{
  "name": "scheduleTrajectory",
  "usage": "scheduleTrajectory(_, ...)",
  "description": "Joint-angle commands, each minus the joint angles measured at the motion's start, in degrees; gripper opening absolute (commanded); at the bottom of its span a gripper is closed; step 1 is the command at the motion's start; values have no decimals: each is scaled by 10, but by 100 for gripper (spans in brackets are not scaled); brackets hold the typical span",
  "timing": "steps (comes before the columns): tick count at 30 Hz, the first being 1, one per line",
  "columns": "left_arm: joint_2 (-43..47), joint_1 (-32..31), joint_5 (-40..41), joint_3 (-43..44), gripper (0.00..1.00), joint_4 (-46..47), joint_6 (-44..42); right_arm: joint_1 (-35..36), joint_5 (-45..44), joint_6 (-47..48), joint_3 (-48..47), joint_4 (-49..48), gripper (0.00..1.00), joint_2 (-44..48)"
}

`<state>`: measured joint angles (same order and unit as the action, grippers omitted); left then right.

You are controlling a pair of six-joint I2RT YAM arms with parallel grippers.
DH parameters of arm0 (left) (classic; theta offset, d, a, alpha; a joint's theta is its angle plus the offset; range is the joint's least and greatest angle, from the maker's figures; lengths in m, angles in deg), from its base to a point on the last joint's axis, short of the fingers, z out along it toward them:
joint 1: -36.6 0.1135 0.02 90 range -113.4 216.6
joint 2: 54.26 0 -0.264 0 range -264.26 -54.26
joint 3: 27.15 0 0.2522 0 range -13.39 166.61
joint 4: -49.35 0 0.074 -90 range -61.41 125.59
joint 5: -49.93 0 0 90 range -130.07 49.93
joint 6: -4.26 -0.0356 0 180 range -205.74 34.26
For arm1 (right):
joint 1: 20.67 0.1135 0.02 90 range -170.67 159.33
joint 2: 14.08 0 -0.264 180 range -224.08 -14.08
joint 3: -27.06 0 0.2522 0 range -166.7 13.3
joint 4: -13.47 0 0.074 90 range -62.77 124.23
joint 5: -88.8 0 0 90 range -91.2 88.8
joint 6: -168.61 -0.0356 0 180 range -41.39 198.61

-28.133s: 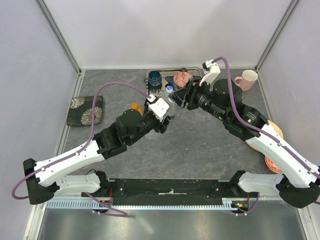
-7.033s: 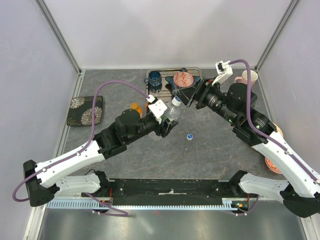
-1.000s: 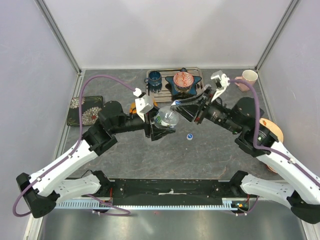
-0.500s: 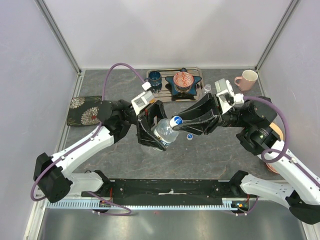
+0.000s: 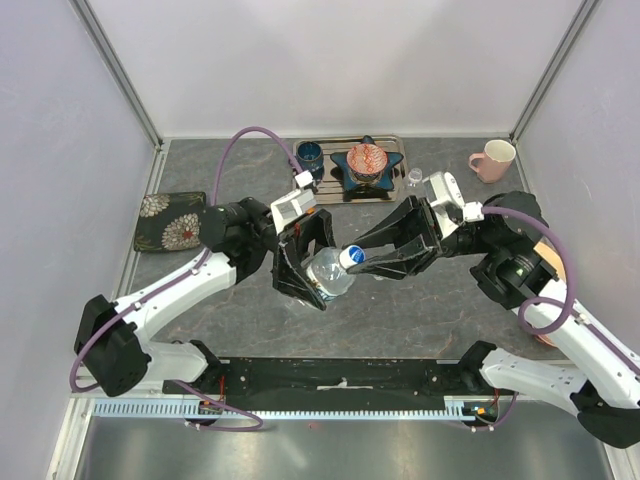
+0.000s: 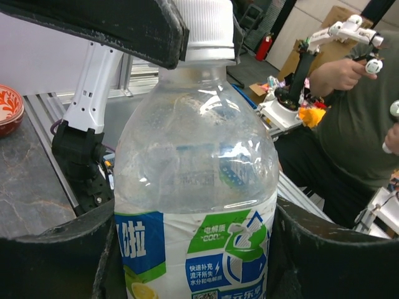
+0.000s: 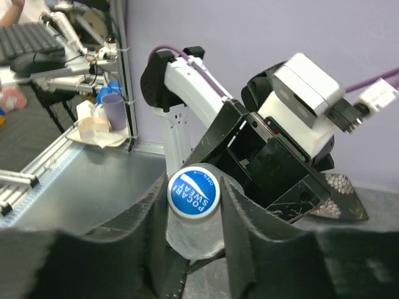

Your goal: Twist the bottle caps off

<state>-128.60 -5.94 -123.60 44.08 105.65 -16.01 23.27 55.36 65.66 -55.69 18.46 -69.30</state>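
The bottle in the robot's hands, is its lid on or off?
On. The blue cap sits on the bottle neck, the right gripper open around it.

Tilted clear labelled bottle (image 5: pixel 327 272), blue cap (image 7: pixel 193 192) on

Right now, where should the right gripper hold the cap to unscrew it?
The cap by its side wall, end-on from the right: the bottle, clamped in the left gripper, points it at the right gripper, whose fingers flank it.
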Motion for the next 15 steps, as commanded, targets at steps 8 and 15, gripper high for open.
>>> scheduleTrajectory(8, 85, 6, 106, 69, 52, -590, -484, 11, -224, -37, -76, 173, 86, 19)
scheduleTrajectory(15, 111, 0, 275, 75, 52, -696, -595, 11, -424, -68, -127, 212, 95, 6)
